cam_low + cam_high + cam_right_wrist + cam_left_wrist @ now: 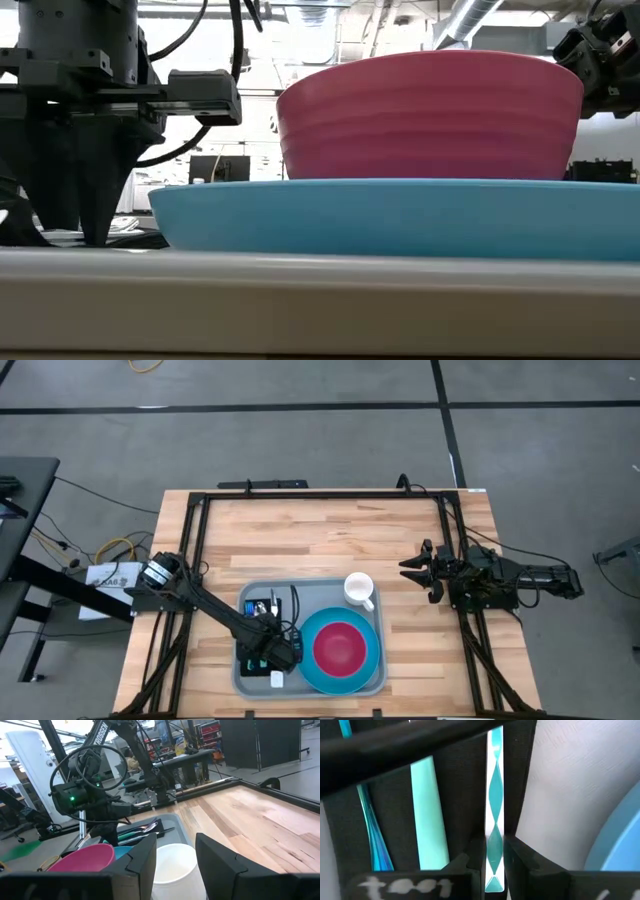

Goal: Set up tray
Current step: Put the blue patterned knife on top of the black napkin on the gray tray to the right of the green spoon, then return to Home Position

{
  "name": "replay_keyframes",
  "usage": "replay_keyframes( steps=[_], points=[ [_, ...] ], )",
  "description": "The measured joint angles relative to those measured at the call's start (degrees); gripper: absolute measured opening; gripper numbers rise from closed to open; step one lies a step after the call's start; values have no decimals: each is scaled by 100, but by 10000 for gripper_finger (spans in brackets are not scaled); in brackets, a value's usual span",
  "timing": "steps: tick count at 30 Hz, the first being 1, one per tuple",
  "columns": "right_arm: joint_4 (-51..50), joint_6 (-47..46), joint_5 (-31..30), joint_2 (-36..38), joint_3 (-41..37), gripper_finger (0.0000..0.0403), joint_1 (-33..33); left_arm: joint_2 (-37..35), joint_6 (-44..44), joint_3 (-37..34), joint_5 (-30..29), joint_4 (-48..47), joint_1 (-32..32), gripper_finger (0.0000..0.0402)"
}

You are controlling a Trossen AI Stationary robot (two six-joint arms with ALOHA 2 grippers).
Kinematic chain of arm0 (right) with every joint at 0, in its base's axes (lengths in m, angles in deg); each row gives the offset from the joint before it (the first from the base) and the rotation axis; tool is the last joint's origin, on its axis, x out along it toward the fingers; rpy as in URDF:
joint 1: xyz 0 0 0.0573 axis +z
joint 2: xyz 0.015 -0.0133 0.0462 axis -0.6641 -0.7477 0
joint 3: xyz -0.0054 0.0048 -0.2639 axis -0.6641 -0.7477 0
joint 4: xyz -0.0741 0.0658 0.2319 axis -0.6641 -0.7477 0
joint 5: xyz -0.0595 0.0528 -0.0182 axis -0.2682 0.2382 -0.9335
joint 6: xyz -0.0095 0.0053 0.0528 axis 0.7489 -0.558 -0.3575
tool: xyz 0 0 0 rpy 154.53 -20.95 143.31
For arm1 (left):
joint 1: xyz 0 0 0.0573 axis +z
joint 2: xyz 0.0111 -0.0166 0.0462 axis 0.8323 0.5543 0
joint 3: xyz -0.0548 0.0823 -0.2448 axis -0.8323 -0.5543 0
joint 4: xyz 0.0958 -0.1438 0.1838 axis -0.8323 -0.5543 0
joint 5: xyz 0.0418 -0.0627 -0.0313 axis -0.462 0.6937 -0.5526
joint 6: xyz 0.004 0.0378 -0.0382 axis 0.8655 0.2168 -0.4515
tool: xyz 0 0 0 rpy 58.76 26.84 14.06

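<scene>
The light grey-blue tray [250, 678] lies at the table's near middle. It holds a blue plate [308, 660] with a pink bowl [340, 648] on it, and a white mug [360, 590] at its far right corner. Several teal-handled utensils [427, 815] lie on a dark strip in the tray's left part. My left gripper [274, 657] points down into that part and is shut on one teal handle [495, 810]. My right gripper [412, 568] is open and empty, above the table to the right of the mug. My left gripper pinches a narrow teal utensil handle [494, 851] between its two fingers [522, 865]. The fingers come from above, pointing down [95, 215], and lie across the handle. The handle lies flat along the dark strip in the tray.
The plate and bowl [430, 120] stand close to the right of my left gripper. The tray's near rim [320, 300] is by the table's near edge. Bare wood [320, 540] shows on the table's far half. A black frame [190, 540] runs along the table's sides.
</scene>
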Motion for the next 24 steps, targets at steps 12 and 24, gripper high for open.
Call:
replay_keyframes(
  steps=[12,24],
  points=[
    [0,1,0,0,0,129,0,2,176,0,278,24,0,131],
    [1,2,0,0,0,129,2,9,390,502,-267,-679,36,191]
  ],
)
